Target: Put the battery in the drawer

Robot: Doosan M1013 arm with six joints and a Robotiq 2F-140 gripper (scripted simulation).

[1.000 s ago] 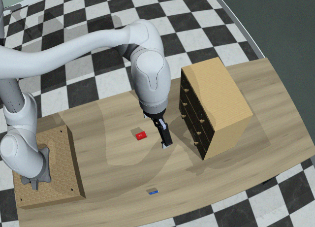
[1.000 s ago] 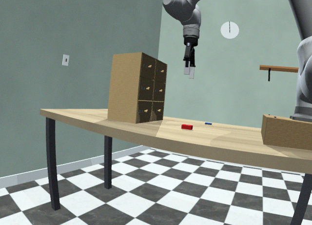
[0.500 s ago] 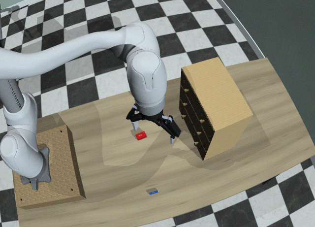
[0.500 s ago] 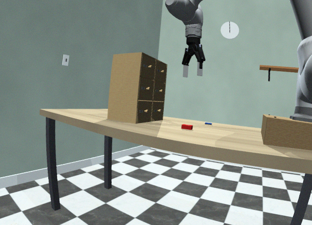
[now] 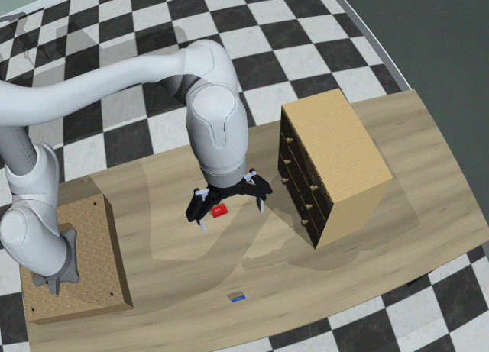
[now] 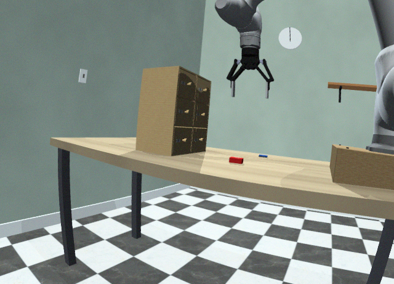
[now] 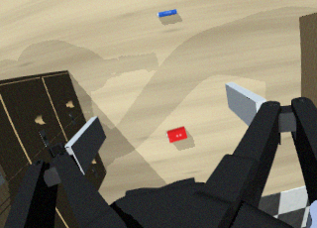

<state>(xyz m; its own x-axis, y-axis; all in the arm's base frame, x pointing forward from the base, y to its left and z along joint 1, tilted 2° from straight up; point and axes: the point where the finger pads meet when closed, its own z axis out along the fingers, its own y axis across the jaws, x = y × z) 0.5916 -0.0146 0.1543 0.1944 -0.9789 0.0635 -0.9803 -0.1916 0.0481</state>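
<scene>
The small wooden chest (image 5: 331,163) stands at the right of the table, with two columns of dark drawers that all look pushed in. Its labels are too small to read. It also shows in the exterior view (image 6: 173,110) and at the left of the wrist view (image 7: 40,136). A small red block (image 5: 218,210) (image 6: 236,160) (image 7: 176,135) lies on the table left of the chest. A small flat blue piece (image 5: 238,298) (image 6: 263,155) (image 7: 168,14) lies near the front edge. I cannot tell which one is the battery. My gripper (image 5: 231,217) (image 6: 249,93) (image 7: 162,111) is open and empty. It hangs high above the table, nearly over the red block.
The arm's base sits on a raised wooden mount block (image 5: 75,253) (image 6: 359,171) at the table's left end. The table edge runs close behind the chest and in front of the blue piece.
</scene>
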